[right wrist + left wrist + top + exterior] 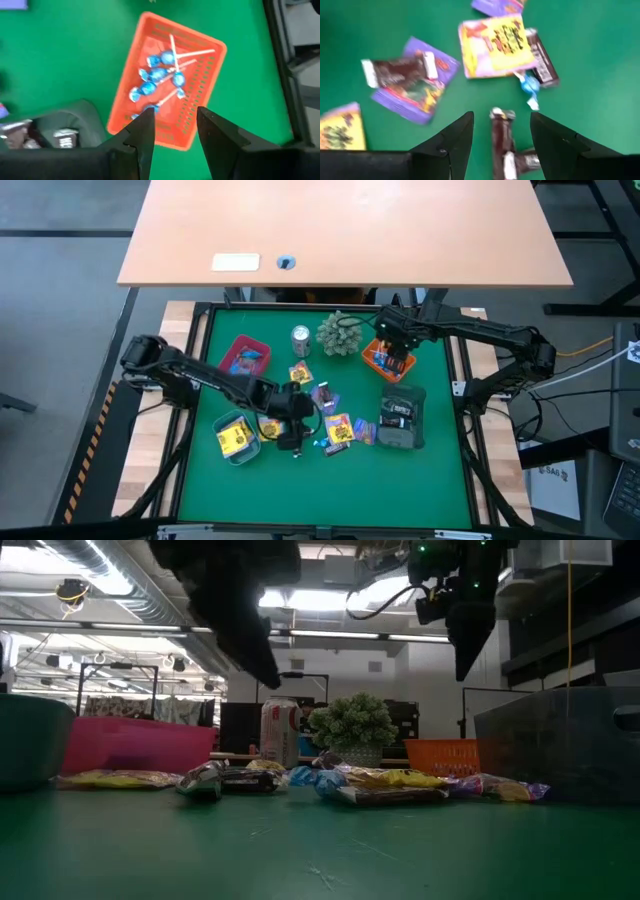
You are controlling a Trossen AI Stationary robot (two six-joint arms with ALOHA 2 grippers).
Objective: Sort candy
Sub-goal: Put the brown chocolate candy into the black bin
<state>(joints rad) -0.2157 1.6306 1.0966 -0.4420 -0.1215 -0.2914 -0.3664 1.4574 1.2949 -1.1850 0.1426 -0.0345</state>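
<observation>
The green bench (320, 480) carries four trays around a loose heap of candy (335, 425) near its middle. Largest is the dark grey tray (402, 420) on the right, holding dark mini bars; the pink tray (245, 357) sits at the rear left with purple packets in it; a grey-green tray (236, 438) at front left holds yellow packets; the orange basket (170, 82) at rear right holds blue-wrapped sweets and white sticks. Between the pink tray and the basket stand a spiky green plant (340, 332) and, just beside it, a silver can (300, 338). The left gripper (501, 131) hangs over the heap's front edge, jaws part open, straddling a dark brown bar (502, 142) without touching it; yellow and purple packets and one blue sweet (529, 86) lie just beyond. The right gripper (175, 131) hovers above the orange basket, jaws apart and empty.
</observation>
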